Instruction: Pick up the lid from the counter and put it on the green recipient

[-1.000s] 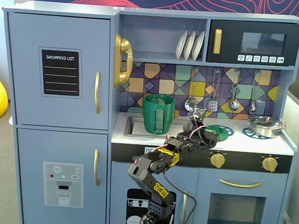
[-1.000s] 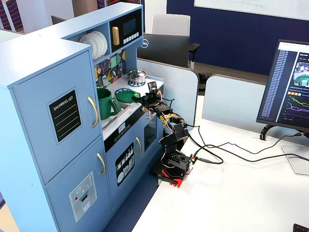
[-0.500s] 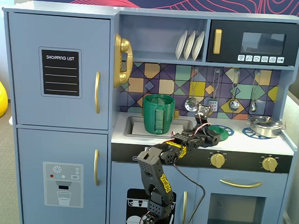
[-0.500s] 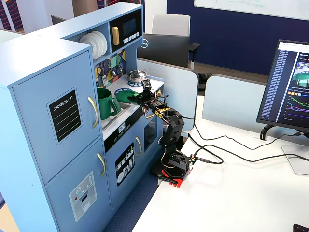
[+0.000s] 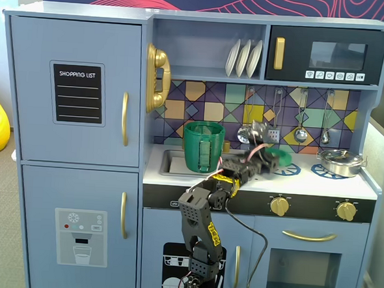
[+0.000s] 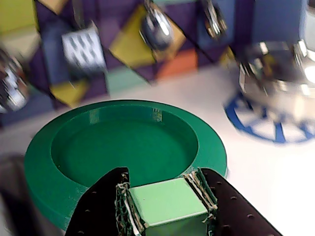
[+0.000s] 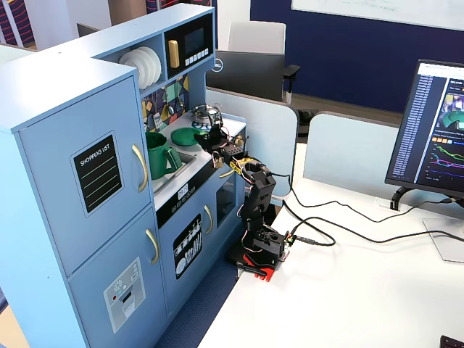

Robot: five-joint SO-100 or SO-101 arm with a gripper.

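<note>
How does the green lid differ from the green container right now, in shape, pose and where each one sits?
The lid is a flat, shallow disc; the green container is a tall cylinder with a strap handle on its front. The lid is clamped by its knob in the gripper over the counter's burner side, while the container stands free and upright at the sink. The container is open-topped, the lid not yet on it. Both are green plastic.

green recipient (image 5: 203, 146) in sink, lid (image 5: 280, 156) in fingers (image 5: 264, 163)
</note>
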